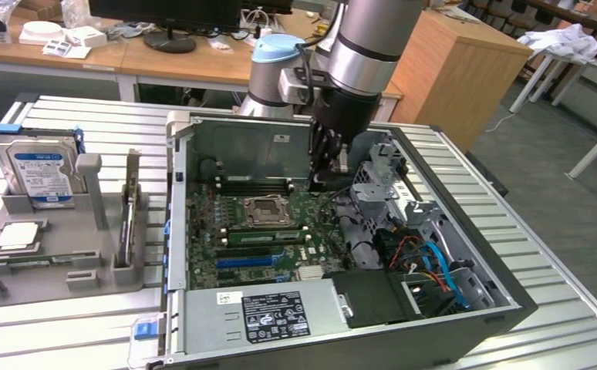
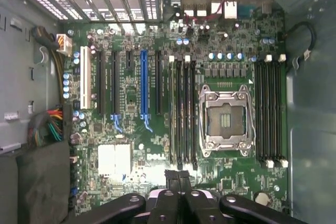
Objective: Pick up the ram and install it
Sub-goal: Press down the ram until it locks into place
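Note:
The ram (image 1: pixel 262 236) is a thin green stick lying seated in a black slot just beside the CPU socket (image 1: pixel 261 209) on the motherboard. In the wrist view the ram (image 2: pixel 172 114) shows edge-on as the slot furthest from the socket (image 2: pixel 224 120) in that bank. My gripper (image 1: pixel 326 182) hangs inside the open computer case (image 1: pixel 484 301), over the board's far side near the rear wall. Its black fingertips (image 2: pixel 178 178) are pressed together with nothing between them, and they stand apart from the ram.
On the exterior view's left stands a grey fixture (image 1: pixel 92 270) holding a silver hard drive (image 1: pixel 42 169) and a chip (image 1: pixel 18 236). Inside the case are a power supply (image 1: pixel 268 312), a drive cage (image 1: pixel 386 181) and blue and orange cables (image 1: pixel 433 266). Empty black slots (image 2: pixel 270 111) flank the socket.

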Controlling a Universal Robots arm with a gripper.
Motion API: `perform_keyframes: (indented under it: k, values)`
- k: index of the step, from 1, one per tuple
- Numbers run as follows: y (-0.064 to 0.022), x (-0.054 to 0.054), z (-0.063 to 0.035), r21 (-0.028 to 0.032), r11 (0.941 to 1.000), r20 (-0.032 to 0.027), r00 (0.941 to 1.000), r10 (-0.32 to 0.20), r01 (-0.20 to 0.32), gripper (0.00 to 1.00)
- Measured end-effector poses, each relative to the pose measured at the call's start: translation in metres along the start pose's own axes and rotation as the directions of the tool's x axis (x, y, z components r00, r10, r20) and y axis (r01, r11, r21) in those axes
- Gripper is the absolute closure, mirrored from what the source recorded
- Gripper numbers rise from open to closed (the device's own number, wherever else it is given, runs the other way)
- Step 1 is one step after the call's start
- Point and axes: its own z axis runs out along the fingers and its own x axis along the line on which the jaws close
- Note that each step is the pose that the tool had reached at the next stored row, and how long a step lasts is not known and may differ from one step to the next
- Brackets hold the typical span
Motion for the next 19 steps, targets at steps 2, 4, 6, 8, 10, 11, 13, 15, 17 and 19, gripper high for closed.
perform_keyframes:
  k: [2,4,6,8,10,11,13,15,17,19]
  values:
    - [-0.0026,-0.0001,-0.0001,0.0000,1.0000,0.0000,1.0000,0.000,0.000,0.89]
    - [-0.0049,-0.0002,-0.0002,0.0000,1.0000,0.0000,1.0000,0.000,0.000,0.89]
    - [-0.0060,-0.0002,-0.0002,-0.0001,1.0000,0.0000,1.0000,0.000,0.000,0.89]
    - [-0.0060,-0.0002,-0.0002,0.0000,1.0000,0.0000,1.0000,0.000,0.000,0.89]
    - [-0.0060,-0.0002,-0.0002,0.0000,1.0000,0.0001,1.0000,0.000,0.000,0.89]
    - [-0.0060,-0.0002,0.0000,0.0000,1.0000,0.0000,1.0000,0.000,0.000,0.89]
    - [-0.0061,-0.0002,0.0009,0.0000,1.0000,0.0002,1.0000,0.000,0.000,0.89]
    - [-0.0061,-0.0002,0.0024,0.0000,1.0000,0.0000,1.0000,0.000,0.000,0.89]
    - [-0.0062,-0.0001,0.0040,0.0000,1.0000,0.0000,1.0000,0.000,0.000,0.89]
    - [-0.0062,-0.0001,0.0054,0.0000,1.0000,0.0000,1.0000,0.000,0.000,0.89]
